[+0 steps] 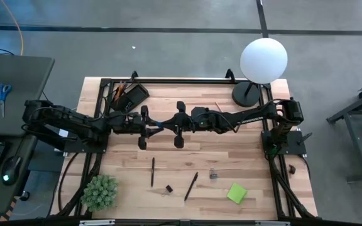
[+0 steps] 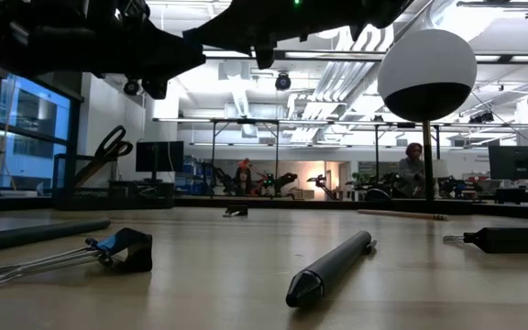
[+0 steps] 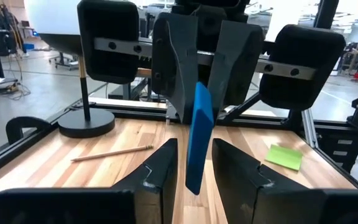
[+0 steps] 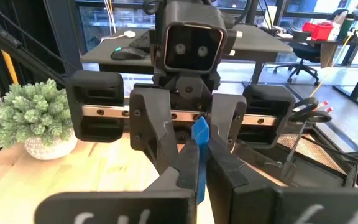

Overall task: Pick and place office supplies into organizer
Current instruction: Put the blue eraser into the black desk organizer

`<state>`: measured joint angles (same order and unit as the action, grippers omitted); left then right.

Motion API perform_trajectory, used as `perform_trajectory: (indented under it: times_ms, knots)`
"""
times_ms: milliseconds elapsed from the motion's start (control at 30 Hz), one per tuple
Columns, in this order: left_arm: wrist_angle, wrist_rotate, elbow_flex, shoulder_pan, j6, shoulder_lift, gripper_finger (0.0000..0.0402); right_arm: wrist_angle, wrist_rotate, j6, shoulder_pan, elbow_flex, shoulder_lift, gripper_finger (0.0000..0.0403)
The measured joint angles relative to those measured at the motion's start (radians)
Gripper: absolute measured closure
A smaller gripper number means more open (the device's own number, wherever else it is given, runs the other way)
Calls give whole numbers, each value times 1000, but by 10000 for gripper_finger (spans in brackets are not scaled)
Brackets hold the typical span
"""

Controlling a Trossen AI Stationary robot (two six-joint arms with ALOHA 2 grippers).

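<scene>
The blue eraser (image 1: 162, 123) hangs in the air over the table's middle, between my two grippers, which face each other. My right gripper (image 4: 199, 180) is shut on it. My left gripper (image 3: 194, 180) is open, its fingers standing on either side of the eraser's other end (image 3: 194, 174); I cannot tell whether they touch it. The black organizer (image 1: 131, 97) sits near the far left corner with pencils and small scissors in it. Two black pens (image 1: 153, 171) (image 1: 191, 186), binder clips (image 1: 213, 175) and the green sticky pad (image 1: 236, 193) lie on the near half of the table. My right gripper pinches the blue eraser by its right-hand end (image 4: 199, 155) between its two fingers. The fingers come level from the table's right. The eraser is lifted clear and stands on edge, its free end (image 4: 201, 129) reaching between the left gripper's fingers.
A white globe lamp stands on a round black base (image 1: 247, 94) at the far right. A wooden pencil (image 1: 219, 108) lies near it. A green potted plant (image 1: 100, 191) sits at the near left corner. Another binder clip (image 1: 168, 188) lies between the pens.
</scene>
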<state>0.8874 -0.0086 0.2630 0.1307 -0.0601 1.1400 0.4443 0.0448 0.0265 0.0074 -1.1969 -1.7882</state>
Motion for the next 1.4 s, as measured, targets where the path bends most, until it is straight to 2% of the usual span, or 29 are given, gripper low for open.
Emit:
perform_trajectory:
  times_ms: [267, 467, 600, 733, 933, 1100, 1267, 1400]
  knots:
    - [0, -3, 0, 0, 0, 0, 318, 9, 0, 0, 0, 0, 0, 398]
    - [-37, -3, 0, 0, 24, 0, 389, 4, 0, -2, 0, 0, 0, 399]
    - [-57, -3, 0, 0, 30, 0, 384, -22, 0, -25, 0, 0, 0, 391]
    - [-85, -4, 0, 0, 35, 1, 396, -78, 0, -47, 0, -1, 0, 384]
    - [-153, -55, 0, 0, 54, -21, 398, -130, 2, -52, 2, 0, 0, 372]
    - [-313, -95, 0, 0, 63, -111, 399, -161, -1, -53, 4, 0, 0, 364]
    - [-592, -158, 0, 0, 62, -259, 399, -266, 0, -78, 5, 0, 0, 356]
    - [-795, -258, 0, 0, 23, -373, 400, -387, 0, -97, 14, 1, 0, 351]
